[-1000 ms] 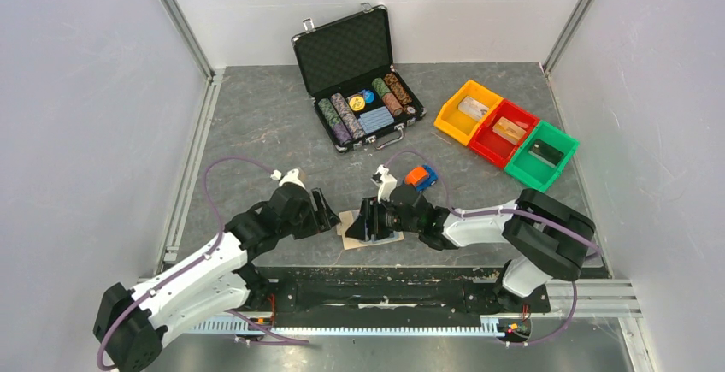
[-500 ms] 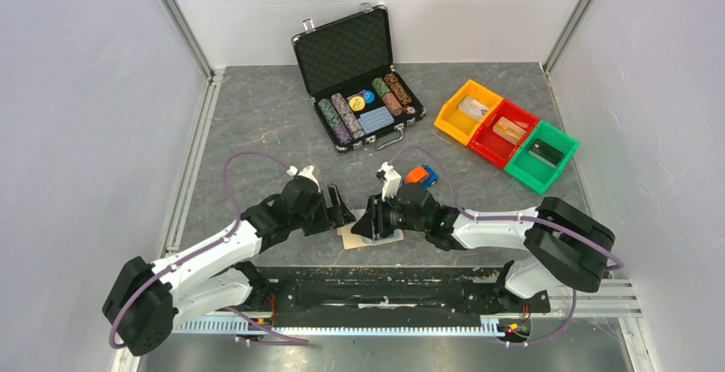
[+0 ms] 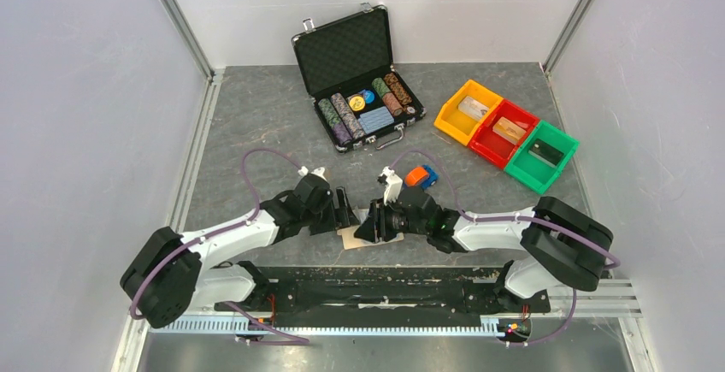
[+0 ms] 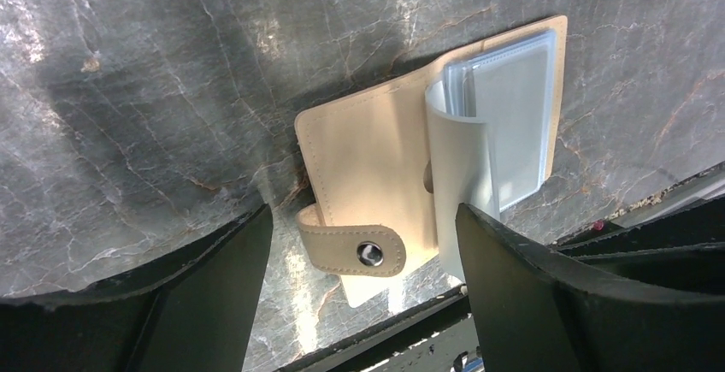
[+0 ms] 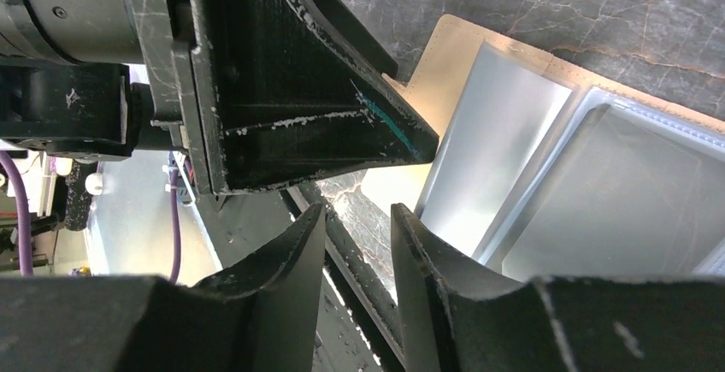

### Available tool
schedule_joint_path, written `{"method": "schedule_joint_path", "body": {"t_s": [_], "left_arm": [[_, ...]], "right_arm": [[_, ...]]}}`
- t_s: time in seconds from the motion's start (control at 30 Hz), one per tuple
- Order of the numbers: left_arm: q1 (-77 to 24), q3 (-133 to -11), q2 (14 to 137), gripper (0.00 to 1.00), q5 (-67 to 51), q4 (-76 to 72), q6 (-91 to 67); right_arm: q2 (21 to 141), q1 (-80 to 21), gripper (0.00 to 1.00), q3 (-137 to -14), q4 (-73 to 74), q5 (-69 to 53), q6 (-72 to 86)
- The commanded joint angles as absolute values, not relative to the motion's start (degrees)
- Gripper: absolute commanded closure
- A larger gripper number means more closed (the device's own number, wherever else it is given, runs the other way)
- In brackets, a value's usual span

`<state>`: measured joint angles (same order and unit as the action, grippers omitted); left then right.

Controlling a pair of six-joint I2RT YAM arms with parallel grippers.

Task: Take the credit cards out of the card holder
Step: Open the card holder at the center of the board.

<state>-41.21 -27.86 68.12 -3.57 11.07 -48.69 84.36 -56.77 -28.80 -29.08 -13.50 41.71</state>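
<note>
The left arm (image 3: 248, 231) has reached farther in along the near edge than a second ago. The left jaws now sit just beside the right jaws over the card holder (image 4: 368, 158), and from above more of the holder is covered than before. In the top view only a tan sliver shows beneath the two black wrists, at the near edge of the counter (image 3: 256, 132), about midway between the arm bases.

The left jaws stand wide apart, one finger (image 4: 205, 295) on either side of the holder, gripping nothing. The right jaws are a narrow gap apart with nothing between them. Their fingers (image 5: 436, 269) hang just off one end of the holder, and the tip of a left finger lies over its tan edge.

The holder lies open and flat. One half shows a tan inner face and a short snap tab (image 4: 363, 252) with a metal stud. The other half carries the credit cards (image 4: 513, 132), a pale blue-grey, slightly shiny stack. Card and clear sleeve cannot be told apart there, nor counted. One leaf (image 4: 457, 175) stands curled upright at the fold and, with a finger, hides part of the lower edge.

In the left wrist view the opened holder's long axis runs from lower left to upper right. The tab lies along the lower edge, pointing toward the fold.
</note>
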Motion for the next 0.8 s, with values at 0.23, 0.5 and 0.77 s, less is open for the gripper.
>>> {"method": "schedule_joint_path", "body": {"t_s": [0.23, 0.5, 0.77], "left_arm": [[-41.04, -30.07, 62.4, 0.17, -0.23, 14.62, -47.01], [-41.05, -32.41, 61.7, 0.1, -4.51, 12.01, -44.72], [-41.09, -33.39, 71.52, 0.1, -6.66, 11.72, -42.36]], "right_arm": [[73.54, -53.0, 0.51, -28.83, -19.98, -9.32, 36.31], [68.96, -50.74, 0.49, -27.44, -13.38, -1.83, 34.81], [72.35, -50.3, 0.42, -25.94, -13.27, -0.35, 35.29]]}}
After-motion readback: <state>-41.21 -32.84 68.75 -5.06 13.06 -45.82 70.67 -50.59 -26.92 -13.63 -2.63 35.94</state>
